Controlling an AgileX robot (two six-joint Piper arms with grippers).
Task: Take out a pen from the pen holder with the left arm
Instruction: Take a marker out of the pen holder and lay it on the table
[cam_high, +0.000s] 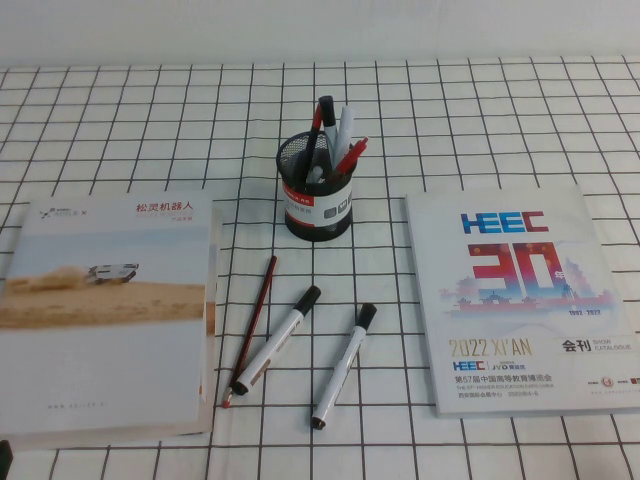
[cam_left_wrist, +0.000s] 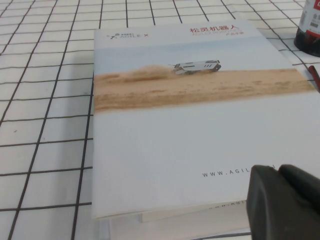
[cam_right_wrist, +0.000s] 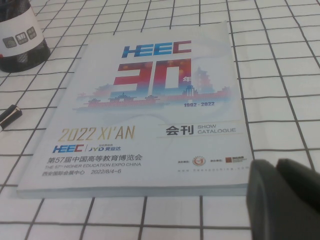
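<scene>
White black-gridded counter (cam_high: 480, 110), black mesh pen holder (cam_high: 316, 205) upright mid-surface.
Pens (cam_high: 343, 128) near-vertical, leaning right; left pincer (cam_left_wrist: 279, 170) clenched over desert-photo brochure (cam_left_wrist: 190, 125), right pincer (cam_right_wrist: 276, 162) clenched over HEEC catalogue (cam_right_wrist: 160, 100).

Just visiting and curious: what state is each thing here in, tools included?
Pen holder: upright, pens inside.
Left marker: capped, lying flat.
Right marker: capped, lying flat.
Pencil: lying flat.
Robot booklet: closed, flat.
HEEC catalogue: closed, flat.
Left tool: shut, empty, over the booklet's near edge.
Right tool: shut, empty, over the catalogue's near corner.
</scene>
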